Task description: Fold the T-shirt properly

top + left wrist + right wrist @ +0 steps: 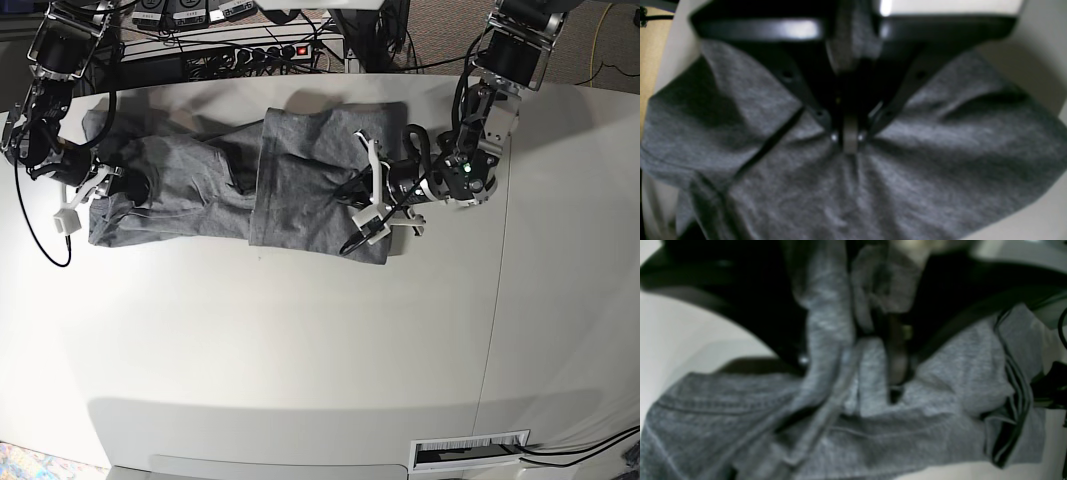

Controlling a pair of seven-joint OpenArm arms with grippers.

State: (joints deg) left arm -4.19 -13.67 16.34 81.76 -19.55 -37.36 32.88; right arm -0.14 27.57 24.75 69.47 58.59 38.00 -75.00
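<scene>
The heather-grey T-shirt point(300, 170) lies spread across the far half of the white table point(300, 350), with one part folded over its middle. My left gripper point(362, 200) is at the shirt's right end in the base view. In the left wrist view the left gripper point(850, 143) is shut, pinching the T-shirt point(940, 150), and wrinkles fan out from the pinch. My right gripper point(105, 185) is at the shirt's left end. In the right wrist view the right gripper point(850, 373) has its fingers apart, with a bunched fold of the T-shirt point(957, 373) between them.
A power strip with cables point(250, 50) runs behind the table's far edge. Cables hang along both arms. A slotted white cable grommet point(470, 452) sits at the table's near right edge. Bare table lies in front of the shirt.
</scene>
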